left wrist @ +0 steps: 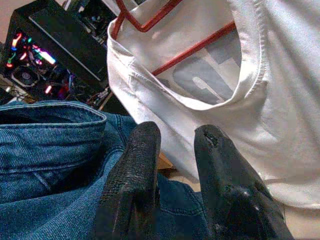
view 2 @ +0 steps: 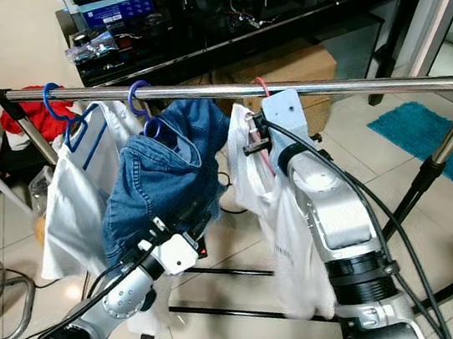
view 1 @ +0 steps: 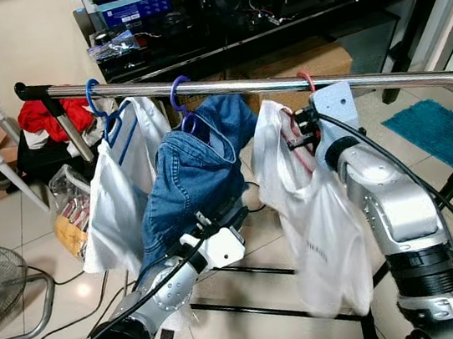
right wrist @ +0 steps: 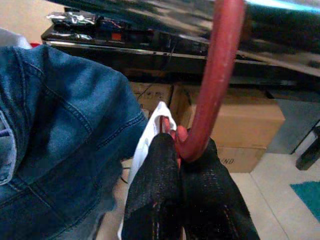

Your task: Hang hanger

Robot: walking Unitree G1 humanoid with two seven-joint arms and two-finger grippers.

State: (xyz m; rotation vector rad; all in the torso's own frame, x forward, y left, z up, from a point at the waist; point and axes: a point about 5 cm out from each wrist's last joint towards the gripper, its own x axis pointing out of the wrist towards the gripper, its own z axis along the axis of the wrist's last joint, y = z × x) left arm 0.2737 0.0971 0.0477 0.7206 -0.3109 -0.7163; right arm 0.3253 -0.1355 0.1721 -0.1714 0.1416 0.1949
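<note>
Your right gripper (right wrist: 181, 150) was clamped on the red hanger (right wrist: 212, 85), its hook rising straight above the fingers and already over the chrome rail (view 1: 223, 86); the left gripper (left wrist: 175, 150) was empty, slightly parted, lower by the denim jacket (view 1: 193, 170).

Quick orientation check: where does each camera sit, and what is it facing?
Left eye, head: looks down at rail, both arms.
Right eye, head: same scene.
Left wrist: along left gripper, jaws apart, denim garment and white shirt ahead.
Right wrist: along right gripper, jaws shut on red hanger.
Shared: both wrist views show the denim.
</note>
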